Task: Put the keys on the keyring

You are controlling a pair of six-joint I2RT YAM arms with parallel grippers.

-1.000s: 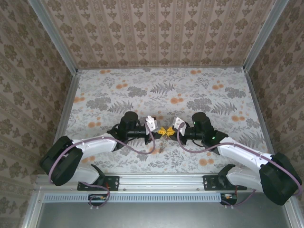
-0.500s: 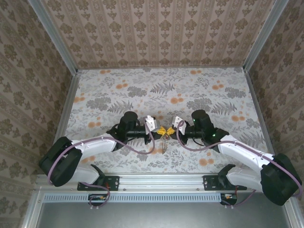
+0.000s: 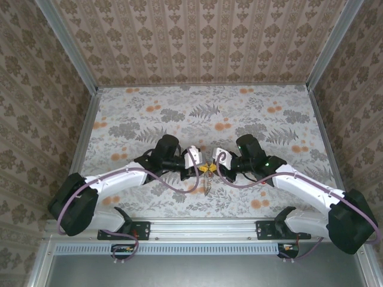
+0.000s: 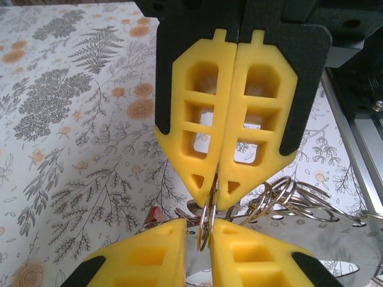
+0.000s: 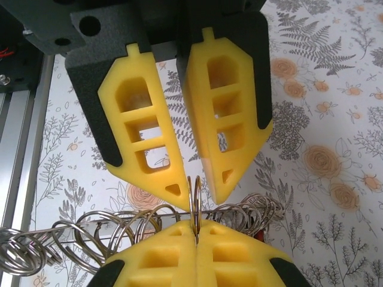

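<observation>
In the lower centre of the top view, the 2 grippers are met tip to tip over the floral table [image 3: 179, 113]. The right gripper [image 5: 196, 230] is clenched on the thin silver keyring [image 5: 194, 200], which is held upright on edge. The left gripper [image 5: 200, 191] is released, its fingers parted on either side of that ring. A cluster of wire loops [image 4: 281, 200] is hung just beside it. A red head among the keys [image 4: 155, 213] is seen at lower left.

keys [image 3: 206, 180]: too small to tell apart, frame centre.
red key head [image 4: 157, 213]: mostly hidden behind lower-left yellow finger [image 4: 143, 257].
wire rings [image 5: 24, 254]: blurred, cut off lower left.
</observation>
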